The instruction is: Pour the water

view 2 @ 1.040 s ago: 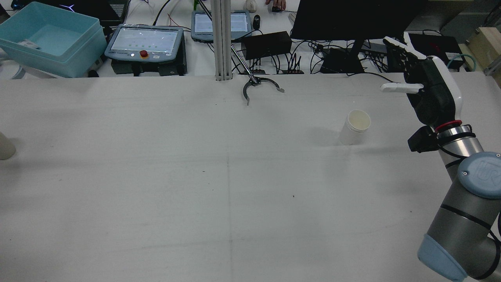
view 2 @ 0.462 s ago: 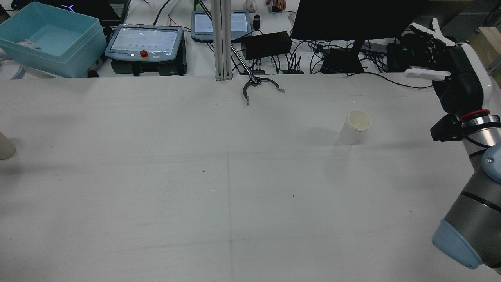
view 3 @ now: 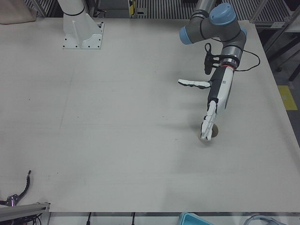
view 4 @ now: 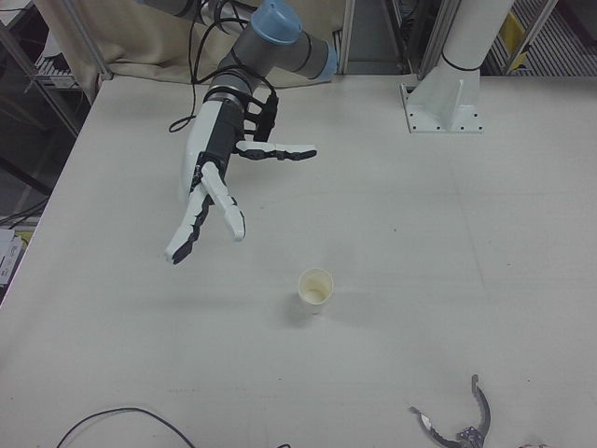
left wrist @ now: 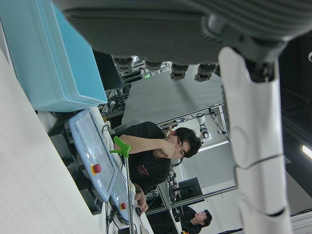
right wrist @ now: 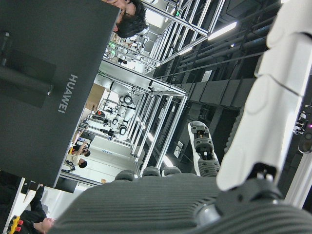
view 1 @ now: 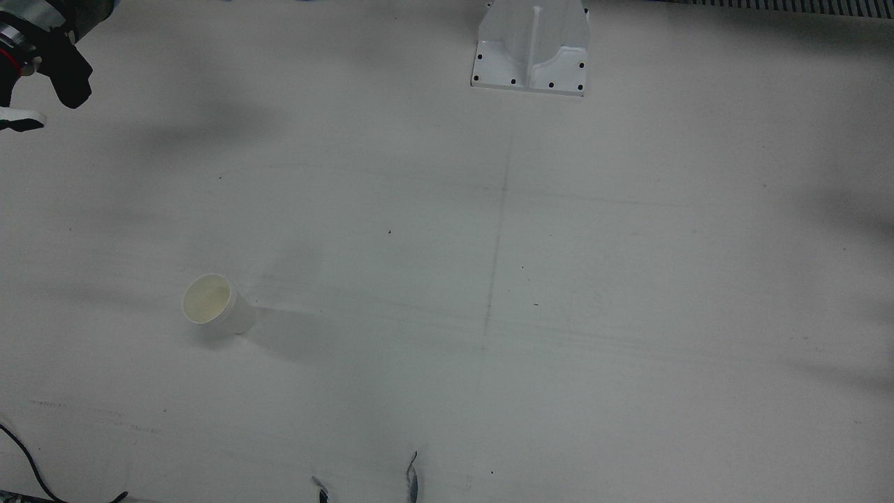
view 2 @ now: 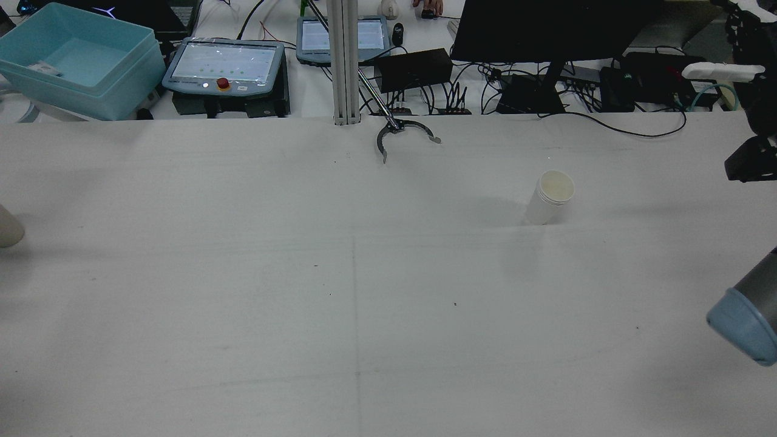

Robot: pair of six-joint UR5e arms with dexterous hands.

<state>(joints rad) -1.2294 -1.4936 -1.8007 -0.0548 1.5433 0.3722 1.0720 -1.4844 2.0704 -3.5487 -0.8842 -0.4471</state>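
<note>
Both hands empty, fingers spread, above a table with two cups.

The right hand (view 4: 210, 191) hangs in the air with its fingers stretched apart, up and off to the side of the white paper cup (view 4: 315, 288), which stands upright and alone on the white table (view 4: 448, 233). In the left-front view the left hand (view 3: 212, 110) points downward, fingers also apart and holding nothing, its fingertips over a second cup (view 3: 210, 135); whether they touch it I cannot tell.
</note>
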